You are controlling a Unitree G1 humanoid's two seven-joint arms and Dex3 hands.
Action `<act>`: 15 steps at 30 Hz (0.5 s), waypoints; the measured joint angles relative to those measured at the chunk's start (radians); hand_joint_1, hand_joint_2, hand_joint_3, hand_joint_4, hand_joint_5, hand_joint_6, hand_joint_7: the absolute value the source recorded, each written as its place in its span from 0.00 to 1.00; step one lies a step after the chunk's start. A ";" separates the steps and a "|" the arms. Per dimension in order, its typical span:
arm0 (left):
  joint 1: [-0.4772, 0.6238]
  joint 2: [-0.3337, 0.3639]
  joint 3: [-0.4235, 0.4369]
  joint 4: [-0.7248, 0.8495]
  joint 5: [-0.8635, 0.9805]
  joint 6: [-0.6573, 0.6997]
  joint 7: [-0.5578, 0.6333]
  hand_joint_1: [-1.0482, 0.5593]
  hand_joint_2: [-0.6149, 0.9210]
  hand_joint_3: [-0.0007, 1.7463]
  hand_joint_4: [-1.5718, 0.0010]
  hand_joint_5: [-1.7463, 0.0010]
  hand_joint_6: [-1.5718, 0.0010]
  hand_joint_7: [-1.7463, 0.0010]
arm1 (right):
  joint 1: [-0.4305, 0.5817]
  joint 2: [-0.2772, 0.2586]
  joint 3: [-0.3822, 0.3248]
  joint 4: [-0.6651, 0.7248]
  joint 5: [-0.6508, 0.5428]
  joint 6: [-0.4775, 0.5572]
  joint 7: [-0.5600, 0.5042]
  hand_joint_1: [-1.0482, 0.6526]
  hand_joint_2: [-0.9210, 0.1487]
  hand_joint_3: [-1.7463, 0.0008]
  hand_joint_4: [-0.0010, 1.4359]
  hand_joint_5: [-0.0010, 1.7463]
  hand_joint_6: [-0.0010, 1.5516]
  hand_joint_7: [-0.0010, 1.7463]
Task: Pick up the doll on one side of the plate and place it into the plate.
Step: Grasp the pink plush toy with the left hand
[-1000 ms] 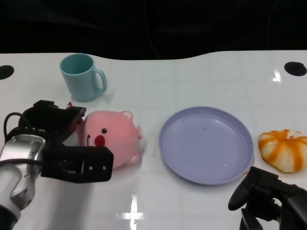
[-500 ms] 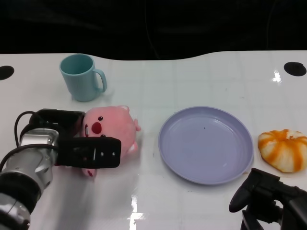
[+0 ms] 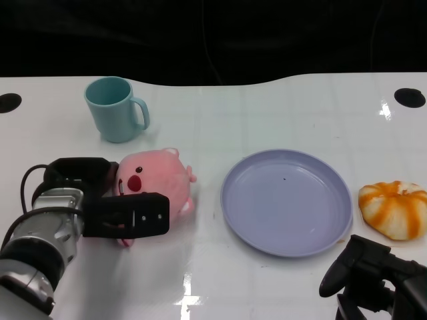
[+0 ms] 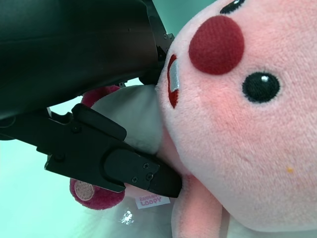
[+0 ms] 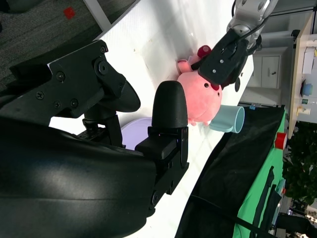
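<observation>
My left hand (image 3: 110,210) is wrapped around the pink doll (image 3: 155,189), fingers (image 4: 114,158) pressed into its belly on one side and the rest of the hand behind it on the other, but they are still closing, so I don't count it as held yet. From the head view I cannot tell whether the doll rests on the white surface (image 3: 267,113) or is lifted just off it. The purple plate (image 3: 287,201) lies beyond the doll on the far side from my left hand, a little apart from it, with nothing in it. A teal mug (image 3: 115,108) stands upright farther out from the left hand, past the doll. My right hand (image 3: 373,280) hovers above the near edge with its fingers apart and nothing in them, just beside the plate's near rim. An orange-and-white plush (image 3: 395,209) lies just ahead of that hand, close by the plate's outer rim.
</observation>
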 measured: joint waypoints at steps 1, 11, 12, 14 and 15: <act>0.004 0.003 0.003 0.000 -0.007 -0.012 0.011 0.48 1.00 0.23 0.58 0.15 0.31 0.96 | 0.000 0.000 0.000 0.000 0.000 0.000 0.000 0.59 0.25 0.36 0.41 1.00 0.30 0.90; 0.110 0.021 0.116 -0.065 -0.153 -0.151 0.177 0.53 0.88 0.45 0.43 0.00 0.55 0.00 | -0.012 0.000 0.000 0.001 -0.001 0.004 0.000 0.59 0.25 0.36 0.41 1.00 0.30 0.90; 0.124 0.022 0.131 -0.080 -0.170 -0.164 0.184 0.53 0.85 0.49 0.43 0.00 0.55 0.00 | -0.014 0.000 0.000 0.002 -0.001 0.004 0.000 0.59 0.25 0.36 0.41 1.00 0.30 0.90; 0.144 0.023 0.154 -0.113 -0.196 -0.176 0.185 0.54 0.84 0.52 0.43 0.00 0.54 0.00 | -0.019 -0.002 0.000 0.005 -0.002 0.004 0.000 0.59 0.25 0.36 0.41 1.00 0.30 0.90; 0.155 0.024 0.163 -0.132 -0.206 -0.174 0.182 0.54 0.84 0.52 0.43 0.00 0.54 0.00 | -0.021 -0.002 0.000 0.006 -0.003 0.004 0.000 0.60 0.25 0.36 0.40 1.00 0.30 0.90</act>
